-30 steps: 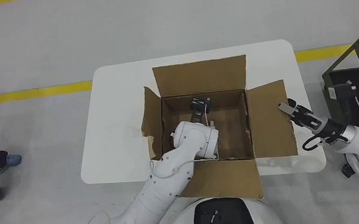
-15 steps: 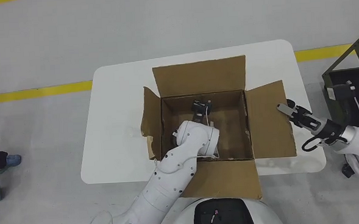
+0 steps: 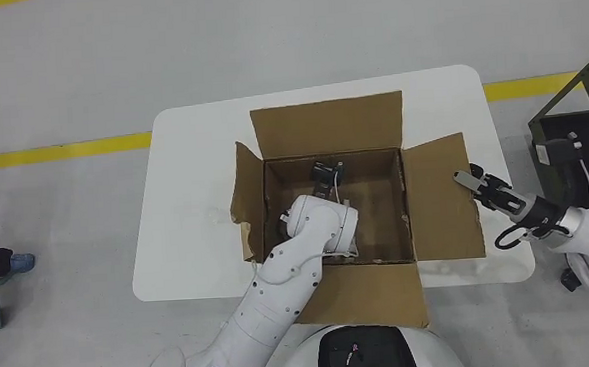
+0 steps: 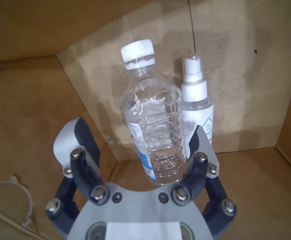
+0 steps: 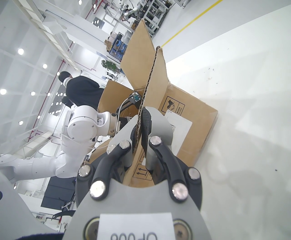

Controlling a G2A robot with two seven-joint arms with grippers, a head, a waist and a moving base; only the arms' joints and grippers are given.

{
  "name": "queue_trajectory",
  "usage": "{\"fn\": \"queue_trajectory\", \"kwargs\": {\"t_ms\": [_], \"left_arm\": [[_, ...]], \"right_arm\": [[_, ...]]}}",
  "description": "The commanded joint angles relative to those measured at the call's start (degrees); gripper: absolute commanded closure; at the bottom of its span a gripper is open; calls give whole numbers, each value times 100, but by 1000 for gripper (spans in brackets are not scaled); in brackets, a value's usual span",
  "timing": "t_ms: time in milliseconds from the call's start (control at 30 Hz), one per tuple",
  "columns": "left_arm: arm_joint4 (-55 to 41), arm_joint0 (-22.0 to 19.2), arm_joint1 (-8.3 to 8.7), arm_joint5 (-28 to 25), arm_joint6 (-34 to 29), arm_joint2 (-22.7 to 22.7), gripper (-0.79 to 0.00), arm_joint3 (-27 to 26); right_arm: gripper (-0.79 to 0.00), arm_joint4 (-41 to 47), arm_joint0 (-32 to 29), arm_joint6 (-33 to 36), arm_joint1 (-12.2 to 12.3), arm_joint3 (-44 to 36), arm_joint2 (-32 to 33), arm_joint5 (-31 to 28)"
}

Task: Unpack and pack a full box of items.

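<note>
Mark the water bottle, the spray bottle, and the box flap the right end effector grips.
water bottle [image 4: 156, 127], left wrist view, clear ribbed body.
spray bottle [image 4: 199, 110], left wrist view, body below the white collar.
box flap [image 3: 438, 201], top view, bare cardboard middle.

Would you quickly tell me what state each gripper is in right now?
Left gripper: open, straddling the clear plastic water bottle.
Right gripper: shut on the brown cardboard box flap.

The box [image 3: 326, 122] is showing plain brown against the white table [image 3: 195, 189]. The clear bottle [image 4: 156, 127] is wearing a white cap, and the spray bottle [image 4: 196, 95] is looking white too.
</note>
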Motion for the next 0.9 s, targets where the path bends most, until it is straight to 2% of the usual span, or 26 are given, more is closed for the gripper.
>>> {"fn": "queue_trajectory", "kwargs": {"t_ms": [0, 567, 633, 667, 700, 767, 867], "left_arm": [[58, 19, -8, -15, -9, -25, -785, -8], [273, 50, -161, -168, 62, -43, -785, 405], [276, 42, -182, -180, 83, -50, -757, 467], [277, 37, -192, -191, 92, -54, -702, 485], [261, 38, -202, -191, 110, -67, -536, 494], [214, 54, -217, -209, 162, -101, -292, 509], [168, 92, -231, -253, 232, -160, 0, 493]], "right_arm": [[0, -9, -3, -3, -1, 7, 0, -5], [0, 8, 4, 34, -6, 29, 32, -18], [0, 9, 12, 45, -8, 26, 21, -17], [0, 10, 15, 53, -9, 28, 12, -13], [0, 12, 21, 56, -10, 32, 4, -11], [0, 6, 42, 60, -12, 45, -14, -12], [0, 9, 87, 61, -15, 69, -31, 5]]}}
